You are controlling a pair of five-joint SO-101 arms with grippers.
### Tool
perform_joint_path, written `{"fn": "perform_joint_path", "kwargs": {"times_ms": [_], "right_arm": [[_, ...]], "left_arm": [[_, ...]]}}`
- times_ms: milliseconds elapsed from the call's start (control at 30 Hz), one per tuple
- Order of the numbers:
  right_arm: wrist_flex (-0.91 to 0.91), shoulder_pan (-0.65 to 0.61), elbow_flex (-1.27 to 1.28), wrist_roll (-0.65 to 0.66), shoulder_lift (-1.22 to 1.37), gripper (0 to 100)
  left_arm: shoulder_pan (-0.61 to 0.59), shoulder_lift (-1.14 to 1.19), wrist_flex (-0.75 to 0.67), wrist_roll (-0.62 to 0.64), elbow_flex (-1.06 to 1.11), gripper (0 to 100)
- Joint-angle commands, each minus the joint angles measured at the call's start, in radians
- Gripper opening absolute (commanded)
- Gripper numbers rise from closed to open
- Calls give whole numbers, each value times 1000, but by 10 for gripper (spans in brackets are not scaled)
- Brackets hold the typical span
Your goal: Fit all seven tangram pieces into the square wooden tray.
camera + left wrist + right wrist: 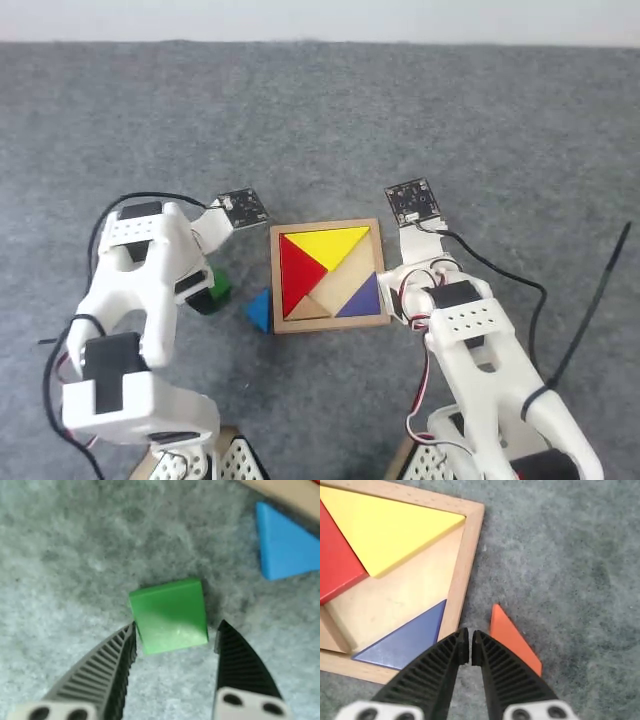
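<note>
The square wooden tray (327, 324) lies mid-table holding a yellow triangle (328, 245), a red triangle (297, 275) and a dark blue triangle (362, 298). A green square piece (170, 615) rests on the carpet left of the tray, and my left gripper (175, 632) stands open with a fingertip on either side of it. A light blue triangle (259, 310) lies between that piece and the tray. My right gripper (470, 641) is shut and empty just off the tray's right edge (466, 560), beside an orange triangle (512, 639) on the carpet.
Grey carpet covers the whole table. Part of the tray floor (395, 602) is bare wood between the pieces. Both arm bases (185, 460) sit at the near edge, and cables trail beside the right arm.
</note>
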Motion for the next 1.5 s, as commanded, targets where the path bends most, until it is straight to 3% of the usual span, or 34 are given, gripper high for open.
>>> {"fn": "perform_joint_path", "kwargs": {"times_ms": [0,467,967,1467], "right_arm": [[-16,12,-9,2,-5,33],[-15,10,-8,2,-8,33],[-10,8,-8,3,-8,33],[-8,8,-8,6,-8,33]], "left_arm": [[9,8,-20,28,-22,250],[40,83,23,195,-102,246],[29,69,18,196,-87,155],[40,-272,-132,196,268,152]]}}
